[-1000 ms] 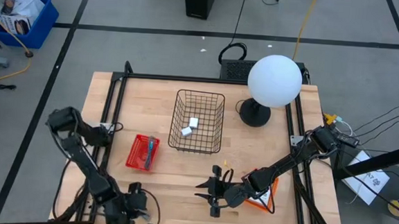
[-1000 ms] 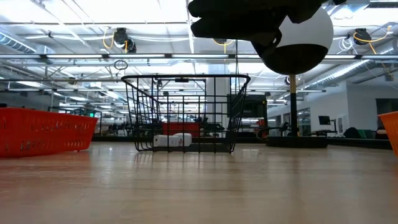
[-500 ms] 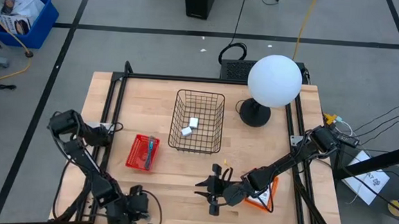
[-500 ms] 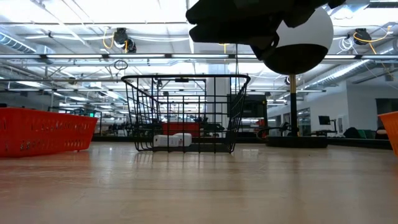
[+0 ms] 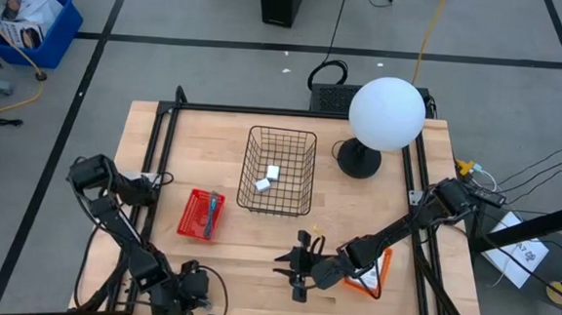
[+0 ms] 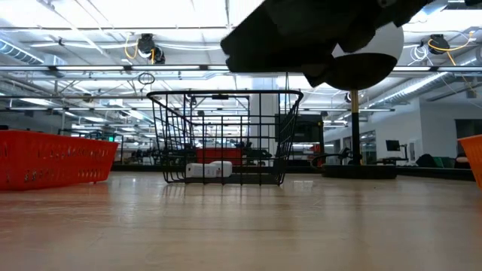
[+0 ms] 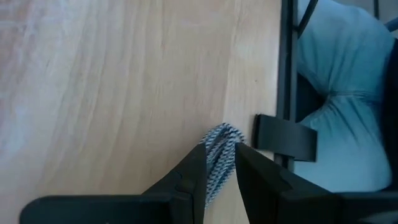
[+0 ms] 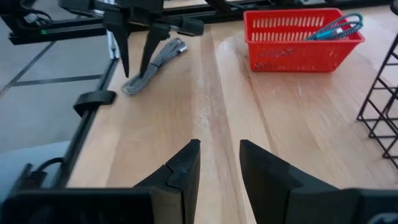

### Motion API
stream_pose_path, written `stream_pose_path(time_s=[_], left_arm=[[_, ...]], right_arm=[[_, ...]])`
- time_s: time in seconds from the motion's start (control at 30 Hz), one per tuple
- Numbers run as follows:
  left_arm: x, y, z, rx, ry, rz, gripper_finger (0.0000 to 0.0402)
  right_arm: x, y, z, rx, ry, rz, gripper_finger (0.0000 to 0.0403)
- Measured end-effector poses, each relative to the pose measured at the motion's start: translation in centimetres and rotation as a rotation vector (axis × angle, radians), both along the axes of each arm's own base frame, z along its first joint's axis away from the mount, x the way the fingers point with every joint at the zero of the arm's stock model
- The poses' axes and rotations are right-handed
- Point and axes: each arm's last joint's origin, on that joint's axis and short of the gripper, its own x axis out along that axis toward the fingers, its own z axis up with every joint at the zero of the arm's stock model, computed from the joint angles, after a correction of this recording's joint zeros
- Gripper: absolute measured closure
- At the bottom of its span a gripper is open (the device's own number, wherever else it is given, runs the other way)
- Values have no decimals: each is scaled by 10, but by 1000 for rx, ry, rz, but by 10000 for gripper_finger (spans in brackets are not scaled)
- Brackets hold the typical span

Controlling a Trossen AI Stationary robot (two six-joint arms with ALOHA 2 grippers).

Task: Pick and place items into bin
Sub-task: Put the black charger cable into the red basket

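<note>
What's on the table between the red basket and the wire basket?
Nothing: seen from above, only bare wood separates the red basket from the wire basket. The low view agrees.

A dark arm (image 6: 316, 34) blocks the top of the low view, half-hiding the white globe lamp (image 6: 376, 53); the orange bin (image 6: 474, 162) at three o'clock is cut off.

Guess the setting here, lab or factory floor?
Likely a robotics lab in a large industrial hall: a wooden workbench on taped concrete floor, open ceiling with pipes and strip lights, cables trailing off.

Red basket (image 5: 199, 214), black wire basket (image 5: 278, 171), white blocks (image 5: 267, 178), grey-and-white braided cable (image 7: 217, 158).
</note>
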Motion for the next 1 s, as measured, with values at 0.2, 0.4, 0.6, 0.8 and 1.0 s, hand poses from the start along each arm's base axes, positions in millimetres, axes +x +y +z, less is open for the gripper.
stream_pose_path(time_s=[0.2, 0.4, 0.6, 0.8, 1.0], left_arm=[[-9, 1, -4, 83, 20, -37, 313], [-14, -2, -5, 133, -14, -115, 313], [-15, -4, -3, 111, -28, -107, 313], [-17, -9, 2, 61, -41, -146, 313], [-23, -11, 1, 42, 12, -175, 314]], right_arm=[[2, -1, -5, 11, 3, -12, 298], [3, -1, -3, 22, -13, -12, 298], [3, -1, -3, 22, -13, -12, 298], [3, -1, -3, 23, -14, -12, 298], [3, -1, -3, 21, -17, -10, 298]])
